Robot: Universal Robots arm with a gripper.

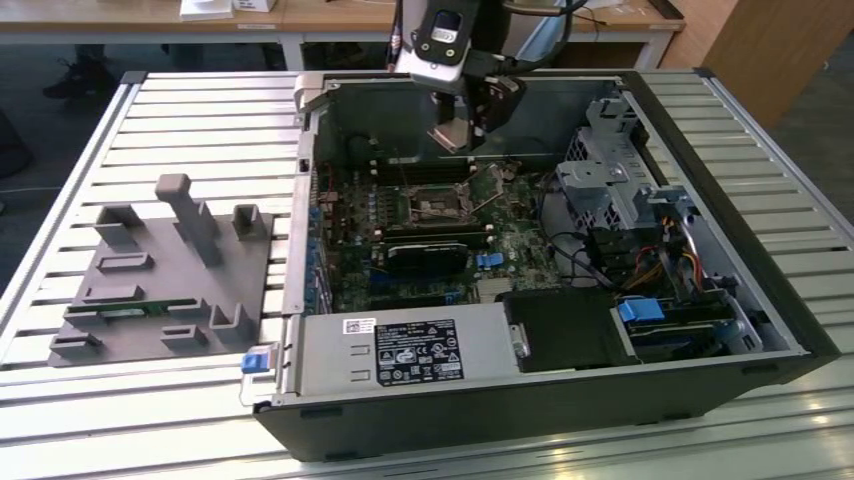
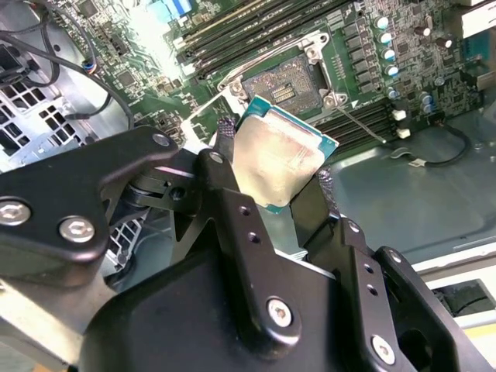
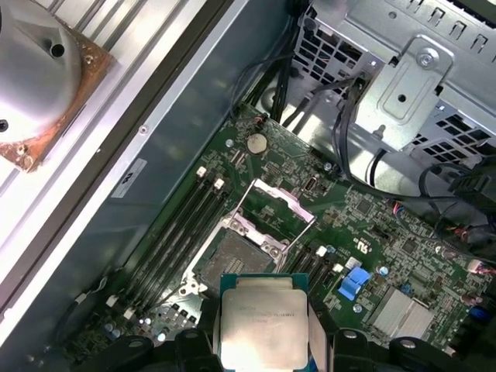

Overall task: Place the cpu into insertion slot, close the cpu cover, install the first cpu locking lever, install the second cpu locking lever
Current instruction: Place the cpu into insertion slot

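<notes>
second wrist view: cpu (image 2: pixel 280 159) between fingers (image 2: pixel 236 225), edges partly hidden

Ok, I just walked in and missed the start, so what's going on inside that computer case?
The robot arm's gripper is shut on the cpu, holding it by its edges above the motherboard in the open computer case. The insertion slot sits bare below it, with the cpu cover swung open, so the cpu is not yet seated.
</notes>
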